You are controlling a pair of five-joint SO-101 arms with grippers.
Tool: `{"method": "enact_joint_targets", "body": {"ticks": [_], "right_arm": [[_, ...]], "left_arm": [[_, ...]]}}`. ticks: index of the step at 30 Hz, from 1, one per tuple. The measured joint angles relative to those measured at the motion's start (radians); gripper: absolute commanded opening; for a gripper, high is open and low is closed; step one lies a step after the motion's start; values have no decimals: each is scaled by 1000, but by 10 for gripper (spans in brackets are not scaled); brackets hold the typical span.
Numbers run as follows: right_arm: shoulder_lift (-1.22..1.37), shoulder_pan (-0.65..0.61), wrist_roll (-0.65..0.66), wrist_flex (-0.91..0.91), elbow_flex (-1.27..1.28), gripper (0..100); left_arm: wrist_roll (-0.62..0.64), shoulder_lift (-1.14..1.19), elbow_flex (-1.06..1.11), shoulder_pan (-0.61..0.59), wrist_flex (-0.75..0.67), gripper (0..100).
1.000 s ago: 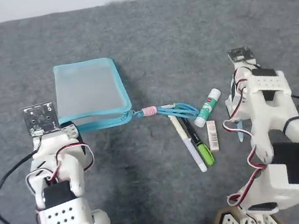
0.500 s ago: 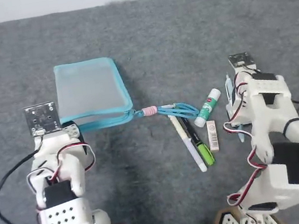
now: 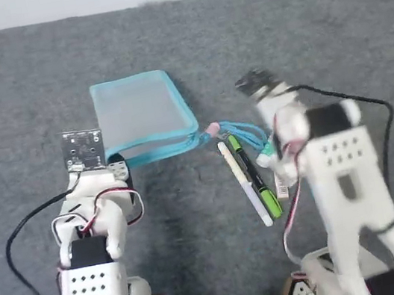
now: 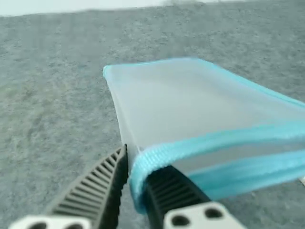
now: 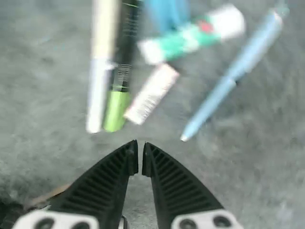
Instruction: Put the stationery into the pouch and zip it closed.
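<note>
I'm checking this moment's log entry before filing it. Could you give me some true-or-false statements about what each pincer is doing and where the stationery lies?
1. The left pincer is clamped on a corner of the pouch. True.
2. The right pincer holds the blue pen. False: it is shut on nothing, and the blue pen lies on the table beyond its tips.
3. All the stationery is inside the pouch. False: the white pen, green marker, glue stick and blue pen lie outside it on the table.
4. The white pen and green marker lie side by side. True.
</note>
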Motion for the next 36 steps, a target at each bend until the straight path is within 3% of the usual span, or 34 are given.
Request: {"method": "enact_joint_targets", "body": {"ticks": [10,15,18,22,26,36], "right_arm": [[-318,-278,-63,25,0,8],[-400,-341,-63,35,8,17],[-393,-213,-69,14,94,82],[-288,80,-110,-150,239,179],[-117,311,-117,-308,261,201],[318,342,-54,-500,262,202]], "left_arm": [[12,0,0,8,9,12],[21,0,0,11,9,12],[23,0,0,11,9,12],[23,0,0,11,9,12],[23,0,0,11,9,12],[23,-3,0,11,9,12]]}}
